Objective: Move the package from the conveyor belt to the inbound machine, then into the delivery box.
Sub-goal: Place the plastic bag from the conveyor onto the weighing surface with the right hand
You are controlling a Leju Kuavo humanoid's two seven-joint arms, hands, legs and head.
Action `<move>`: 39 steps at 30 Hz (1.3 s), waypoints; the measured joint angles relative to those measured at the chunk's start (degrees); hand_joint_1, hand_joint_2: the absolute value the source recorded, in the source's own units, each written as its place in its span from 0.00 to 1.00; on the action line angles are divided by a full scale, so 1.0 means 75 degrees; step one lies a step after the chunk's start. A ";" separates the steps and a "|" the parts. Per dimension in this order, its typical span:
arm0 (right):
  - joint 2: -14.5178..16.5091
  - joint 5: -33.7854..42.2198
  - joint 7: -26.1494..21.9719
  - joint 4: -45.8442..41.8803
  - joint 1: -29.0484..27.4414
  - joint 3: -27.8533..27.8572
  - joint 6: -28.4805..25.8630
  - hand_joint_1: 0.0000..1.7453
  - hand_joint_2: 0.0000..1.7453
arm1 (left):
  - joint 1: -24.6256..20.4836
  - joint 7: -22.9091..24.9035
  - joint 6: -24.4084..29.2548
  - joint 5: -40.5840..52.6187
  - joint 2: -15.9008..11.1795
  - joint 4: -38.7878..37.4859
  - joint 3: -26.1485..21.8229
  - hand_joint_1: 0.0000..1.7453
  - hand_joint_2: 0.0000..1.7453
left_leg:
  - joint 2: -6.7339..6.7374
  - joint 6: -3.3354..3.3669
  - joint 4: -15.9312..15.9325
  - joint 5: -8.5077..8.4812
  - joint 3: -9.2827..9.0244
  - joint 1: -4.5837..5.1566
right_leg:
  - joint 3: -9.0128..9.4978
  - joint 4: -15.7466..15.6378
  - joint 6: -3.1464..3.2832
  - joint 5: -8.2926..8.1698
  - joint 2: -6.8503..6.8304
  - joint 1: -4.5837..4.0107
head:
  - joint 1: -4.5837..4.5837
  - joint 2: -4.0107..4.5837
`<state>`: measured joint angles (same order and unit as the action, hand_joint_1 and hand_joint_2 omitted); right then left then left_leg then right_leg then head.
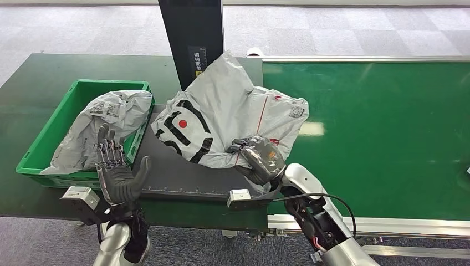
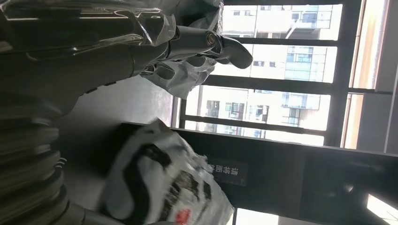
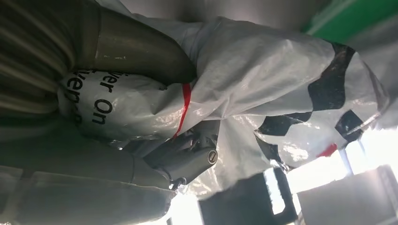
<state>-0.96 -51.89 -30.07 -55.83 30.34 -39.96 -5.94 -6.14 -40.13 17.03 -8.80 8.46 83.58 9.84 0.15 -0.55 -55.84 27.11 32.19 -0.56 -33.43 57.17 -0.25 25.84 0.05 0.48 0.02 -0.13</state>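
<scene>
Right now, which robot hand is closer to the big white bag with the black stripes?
The right robot hand: it grips the bag's near edge. The left robot hand is open, apart from it, beside the green bin.

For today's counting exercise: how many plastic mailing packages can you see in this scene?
2. One grey package lies in the green bin; one white package with black markings is held up above the dark platform, gripped by the right robot hand. Others may be hidden underneath.

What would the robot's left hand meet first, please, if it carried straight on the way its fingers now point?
Probably the green bin and the grey package in it: the open left hand points up and away over the bin's near corner. Its height above them is unclear.
</scene>
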 joint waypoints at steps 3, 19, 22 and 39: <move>0.0082 -0.0045 0.0047 0.0658 0.0213 -0.0636 0.0096 1.00 1.00 | -0.0005 0.0000 -0.0001 -0.0001 0.0015 0.0000 0.0000 0.00 1.00 | -0.0007 0.0000 0.0000 0.0000 0.0002 0.0000 | -0.0001 0.0000 0.0000 0.0001 -0.0005 0.0000 | 0.0001 0.0000; 0.0195 0.0535 0.0451 0.2116 0.0541 -0.2265 0.0037 0.03 1.00 | -0.0120 0.0294 -0.0087 -0.0024 0.0118 -0.0082 0.0005 0.00 1.00 | -0.0006 0.0000 -0.0001 0.0000 0.0000 0.0000 | -0.0003 0.0000 0.0000 0.0001 -0.0003 0.0000 | 0.0001 0.0000; 0.0153 0.1227 0.0748 0.2159 0.0523 -0.2110 -0.0604 0.00 1.00 | -0.0006 0.0297 -0.0061 -0.0024 0.0111 -0.0052 -0.0011 0.00 1.00 | -0.0005 0.0000 -0.0001 0.0000 0.0000 0.0000 | -0.0003 0.0000 0.0000 0.0001 -0.0003 0.0000 | 0.0001 0.0000; -0.0095 0.4209 0.0423 0.0864 -0.0974 0.0965 0.0115 0.00 1.00 | 0.0241 0.0297 -0.0103 0.0004 0.0085 0.0033 -0.0105 0.00 1.00 | -0.0011 0.0001 -0.0001 0.0002 0.0011 0.0001 | -0.0010 -0.0002 -0.0001 0.0002 -0.0006 0.0002 | 0.0000 0.0000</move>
<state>-1.67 -20.32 -26.89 -49.35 23.03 -32.72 -5.08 -4.33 -37.91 16.26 -8.78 9.09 83.83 9.05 0.06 -0.54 -55.85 27.12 32.27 -0.55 -33.51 57.15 -0.26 25.86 0.01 0.49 0.02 -0.13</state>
